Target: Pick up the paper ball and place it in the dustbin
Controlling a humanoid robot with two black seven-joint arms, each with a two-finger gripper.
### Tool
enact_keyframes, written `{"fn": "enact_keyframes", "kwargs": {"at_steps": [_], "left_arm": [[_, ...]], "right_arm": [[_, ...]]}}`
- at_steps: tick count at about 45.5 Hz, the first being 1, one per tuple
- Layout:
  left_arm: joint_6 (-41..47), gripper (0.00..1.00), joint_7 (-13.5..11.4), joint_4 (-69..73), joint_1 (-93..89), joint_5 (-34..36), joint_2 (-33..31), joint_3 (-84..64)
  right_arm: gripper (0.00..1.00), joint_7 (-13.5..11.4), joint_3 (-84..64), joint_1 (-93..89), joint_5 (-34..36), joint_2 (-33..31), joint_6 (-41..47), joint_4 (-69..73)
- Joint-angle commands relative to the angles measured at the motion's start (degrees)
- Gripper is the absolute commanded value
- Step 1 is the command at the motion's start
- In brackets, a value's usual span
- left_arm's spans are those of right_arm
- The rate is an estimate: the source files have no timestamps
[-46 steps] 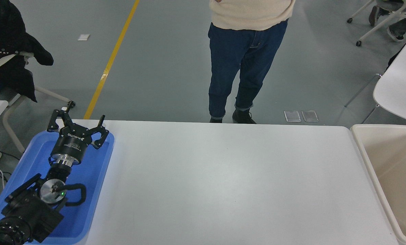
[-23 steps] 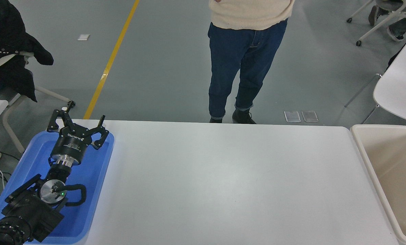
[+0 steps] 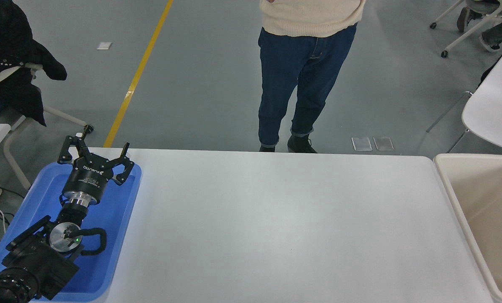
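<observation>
1. Over at the near left, the left gripper (image 3: 96,148) hangs above the blue tray (image 3: 120,219), its black fingers (image 3: 125,150) spread wide with nothing between them; its arm runs back to the near-left corner.
2. Blue tray sits on the left end of the white table (image 3: 276,227), one long side just beside the table's bare middle; the gripper's body covers much of the tray's inside, and what shows of it is plain blue.
3. Right side now: the dustbin (image 3: 453,198), cream-beige with a rounded rim, stands against the table's right end; only its left part is in frame, smooth inner walls dropping deep.
4. Paper ball: I cannot see it anywhere, not on the table, not in the tray, not in the visible part of the bin; where it lies cannot be told.
5. Right arm and its gripper are out of frame.
6. Far side: a person (image 3: 305,71) in dark jeans and a cream sweater stands on the grey floor just past the table's far edge, near the middle; a yellow floor line (image 3: 137,75) runs away at the far left; a dark jacket (image 3: 15,63) hangs over a chair at the far left.
</observation>
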Motion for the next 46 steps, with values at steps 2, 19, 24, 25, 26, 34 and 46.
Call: {"fn": "enact_keyframes", "kwargs": {"at_steps": [2,19,24,25,26,34,46], "left_arm": [[0.00,1.00,-0.05,0.00,0.02,0.00,0.00,0.01],[0.00,1.00,0.04,0.00,0.02,0.00,0.00,0.01],[0.00,1.00,-0.05,0.00,-0.07,0.00,0.00,0.01],[0.00,1.00,-0.05,0.00,0.02,0.00,0.00,0.01],[0.00,1.00,-0.05,0.00,0.02,0.00,0.00,0.01],[0.00,1.00,-0.05,0.00,-0.07,0.00,0.00,0.01],[0.00,1.00,0.04,0.00,-0.07,0.00,0.00,0.01]], "right_arm": [[0.00,0.19,-1.21,-2.20,-0.63,3.14,-7.14,-0.18],[0.89,0.19,-0.86,-1.85,-0.63,3.14,-8.98,-0.62],[0.97,0.10,-0.60,-1.85,-0.54,3.31,-9.77,-0.01],[0.99,0.10,-0.42,-1.85,-0.54,3.31,-9.78,0.08],[0.99,0.10,-0.25,-1.76,-0.45,3.23,-9.78,0.17],[1.00,0.10,3.53,-0.27,-0.45,1.91,-9.69,2.80],[1.00,0.01,13.10,2.81,-0.45,-1.96,-9.16,8.33]]}}
